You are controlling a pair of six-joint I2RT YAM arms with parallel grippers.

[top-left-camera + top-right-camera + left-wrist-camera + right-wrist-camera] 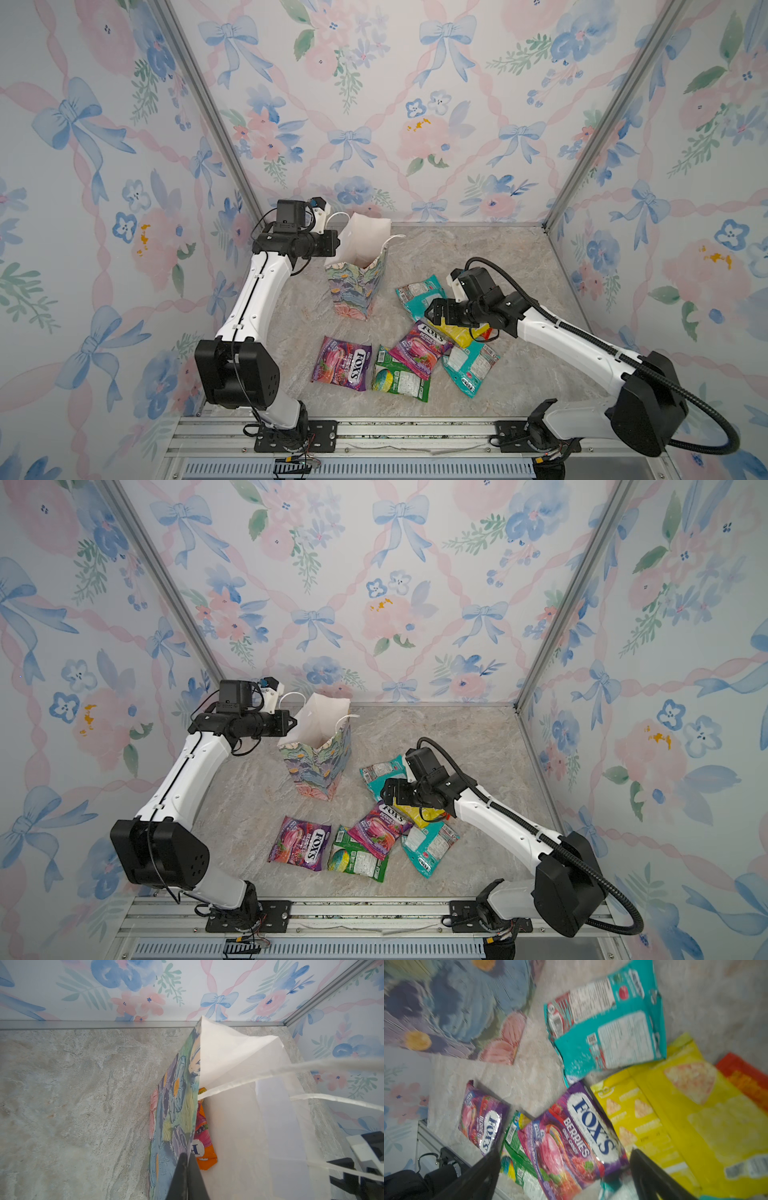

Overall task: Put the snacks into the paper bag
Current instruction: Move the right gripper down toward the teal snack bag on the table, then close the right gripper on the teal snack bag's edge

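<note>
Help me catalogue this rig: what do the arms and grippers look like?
The left arm and right arm have white shells, bulky black joints. The left gripper and right gripper are black, with dark jaws. A ribbed black hose loops along the right arm; a thin black cable runs down the left.

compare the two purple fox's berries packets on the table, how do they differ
The lone FOX'S packet lies flat on the table, overlapping nothing; the stacked FOX'S packet rests partly on the green pack. The right gripper, jaws open, hangs over the stacked one; the lone one has none near. Both are purple, logo up, outside the paper bag.
</note>
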